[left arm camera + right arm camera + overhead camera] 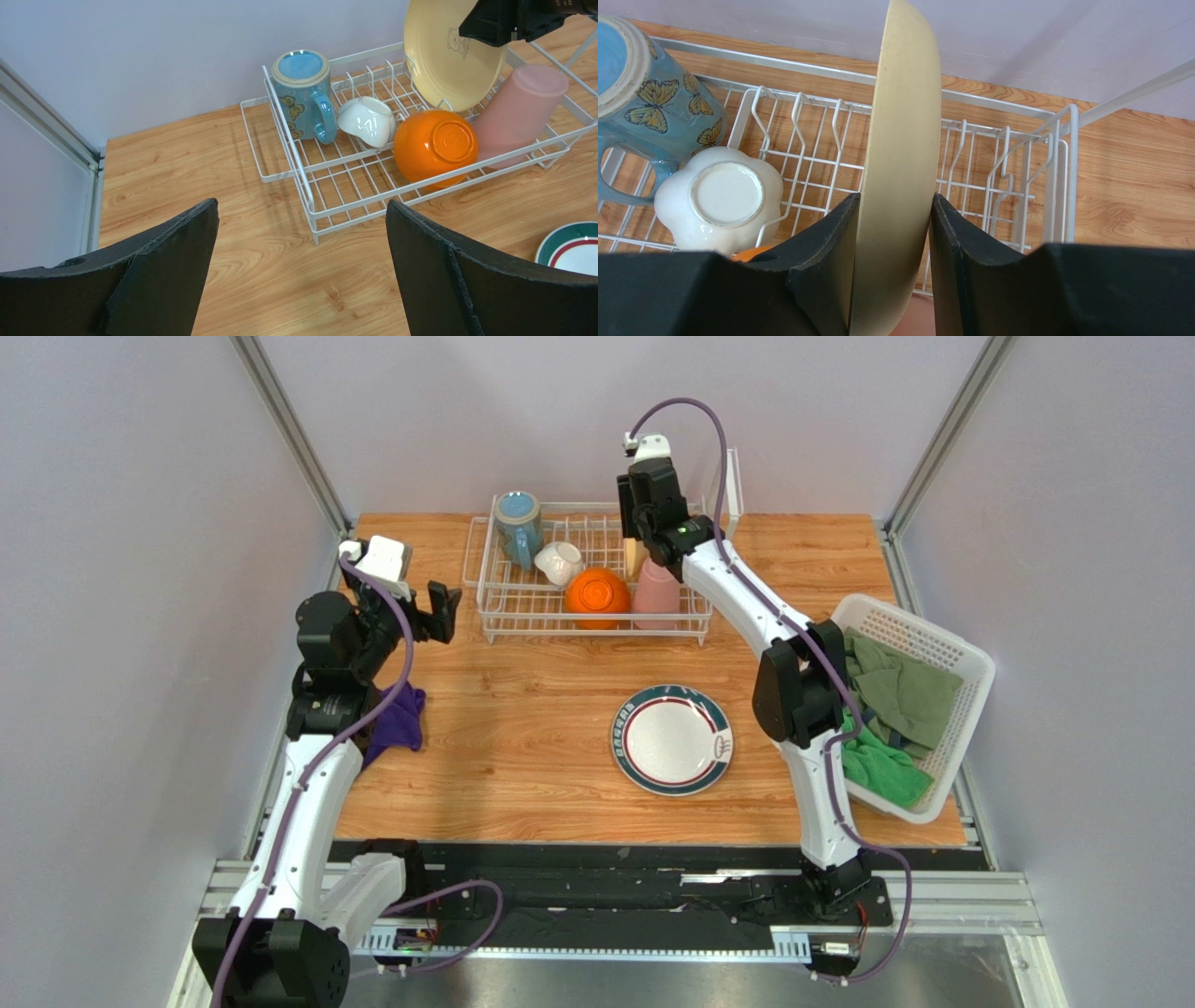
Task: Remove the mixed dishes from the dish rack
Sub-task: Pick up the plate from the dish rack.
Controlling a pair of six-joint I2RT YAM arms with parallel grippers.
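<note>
Since cream-yellow plate (pixel 906 105) stands on edge in dish rack (pixel 351 189), my right gripper (pixel 892 231) pinches its rim, jaws snug against both faces; left gripper (pixel 442 609) wide open, empty.

White shells and black joint housings cover the left arm (pixel 312 791) and right arm (pixel 741 602); purple cable (pixel 709 420) loops along each; left claw (pixel 300 206) and right claw (pixel 892 234) have matte-black fingers (pixel 449 280).

Upper centre, the white wire rack (pixel 494 602) holds a blue mug (pixel 518 525), small white bowl (pixel 560 560), overturned orange bowl (pixel 599 597), pink tumbler (pixel 657 595) and upright cream plate (pixel 899 161); a dark-rimmed plate (pixel 672 739) lies flat below it.
</note>
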